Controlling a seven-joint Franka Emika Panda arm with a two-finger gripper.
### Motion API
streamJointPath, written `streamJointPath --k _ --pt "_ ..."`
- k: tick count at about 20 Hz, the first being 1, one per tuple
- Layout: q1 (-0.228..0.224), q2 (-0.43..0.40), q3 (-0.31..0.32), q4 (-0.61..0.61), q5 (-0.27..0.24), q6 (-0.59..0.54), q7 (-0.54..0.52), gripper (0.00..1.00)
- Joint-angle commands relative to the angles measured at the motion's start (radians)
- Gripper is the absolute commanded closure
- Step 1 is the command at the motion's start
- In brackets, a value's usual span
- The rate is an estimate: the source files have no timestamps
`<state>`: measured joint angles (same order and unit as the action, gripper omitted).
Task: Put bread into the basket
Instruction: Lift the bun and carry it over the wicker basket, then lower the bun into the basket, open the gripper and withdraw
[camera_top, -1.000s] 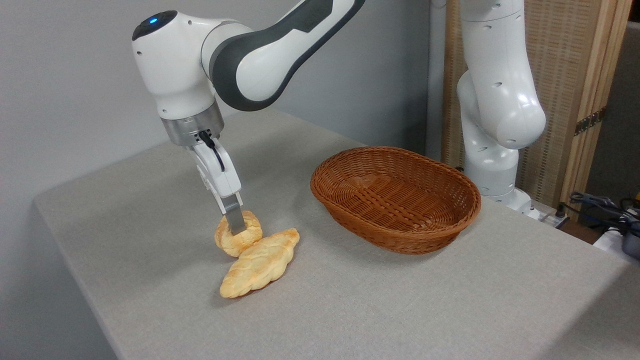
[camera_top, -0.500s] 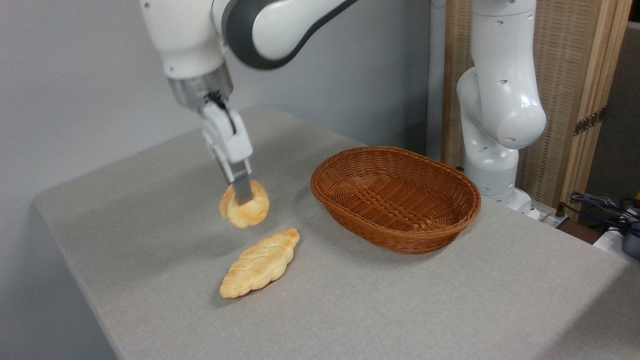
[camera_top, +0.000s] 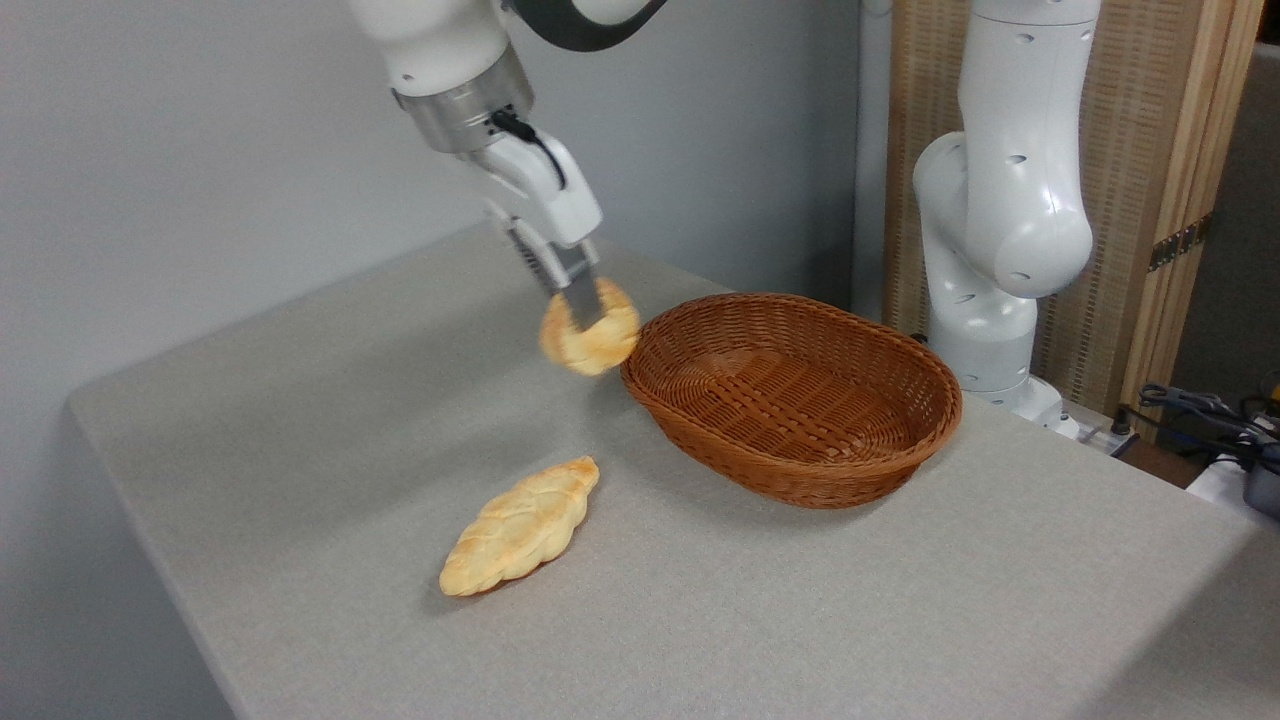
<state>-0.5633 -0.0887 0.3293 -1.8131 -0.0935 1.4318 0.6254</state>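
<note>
The bread (camera_top: 592, 342), a small round golden bun, hangs in the air with my gripper (camera_top: 583, 308) shut on it. It is just left of the rim of the oval brown wicker basket (camera_top: 905, 450) and a little above the table. The basket stands at centre right with nothing inside it. One finger crosses the front of the bun; the other is hidden behind it.
A longer pale braided loaf (camera_top: 522, 527) lies on the grey table (camera_top: 300, 420) below and to the left of the bun. The arm's white base (camera_top: 985, 300) stands behind the basket. Cables (camera_top: 1210, 410) lie at the far right edge.
The gripper has lifted the bun off the table, away from the braided loaf, and carried it up and to the right toward the basket's left rim. The loaf and the basket have not moved.
</note>
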Motion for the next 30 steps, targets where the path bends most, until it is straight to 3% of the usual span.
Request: streamJointPath --k 1,2,3,4,7,9,22,28,30 --pt "-0.006 -0.005 0.007 -0.015 0.006 -0.143 0.002 0.68" --pt "-0.006 -0.005 0.005 -0.02 0.005 -0.158 0.002 0.67" --pt "-0.007 -0.005 0.005 -0.035 0.003 -0.178 0.003 0.56" --pt "-0.01 -0.005 0.004 -0.049 0.0 -0.186 0.003 0.39" --pt "-0.017 0.001 -0.004 -0.096 0.001 -0.194 0.002 0.04" --pt "-0.017 0.006 -0.006 -0.104 0.0 -0.194 0.002 0.0" --pt "-0.049 0.037 -0.006 -0.094 0.003 -0.16 0.003 0.0" --pt "-0.041 0.027 0.004 -0.04 0.014 0.039 0.003 0.0" --pt "-0.038 0.029 0.005 -0.029 0.044 0.114 0.003 0.0"
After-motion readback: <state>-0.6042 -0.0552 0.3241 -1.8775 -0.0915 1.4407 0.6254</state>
